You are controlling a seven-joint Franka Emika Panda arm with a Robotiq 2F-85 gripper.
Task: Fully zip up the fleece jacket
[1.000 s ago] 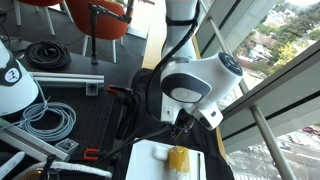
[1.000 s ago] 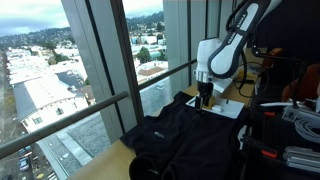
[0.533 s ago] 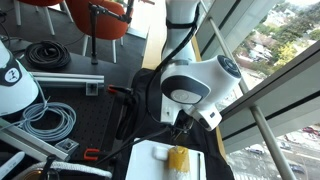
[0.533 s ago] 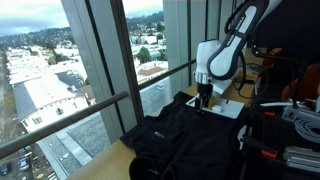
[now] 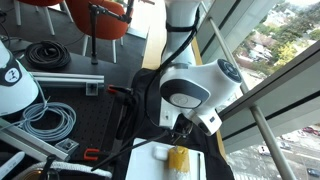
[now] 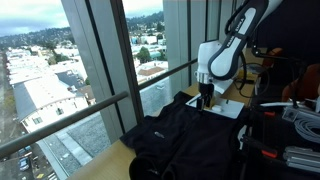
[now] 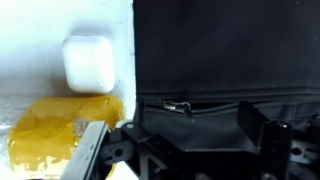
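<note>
The black fleece jacket (image 6: 175, 135) lies spread on the table by the window. In the wrist view it (image 7: 220, 50) fills the upper right. Its zipper line runs across, with a small metal zipper pull (image 7: 178, 105) on it. My gripper (image 7: 197, 128) is open, with its two dark fingers on either side of the zipper pull. In both exterior views the gripper (image 6: 205, 97) (image 5: 183, 130) points down at the far end of the jacket, close above the fabric. Nothing is held.
A white earbud case (image 7: 88, 62) and a yellow packet (image 7: 60, 128) lie on a white sheet (image 6: 228, 108) beside the jacket. The window glass and railing (image 6: 100, 105) are next to the table. Coiled cables (image 5: 50, 120) lie on a dark table.
My arm has dropped slightly toward the jacket. The jacket and the other things have not moved.
</note>
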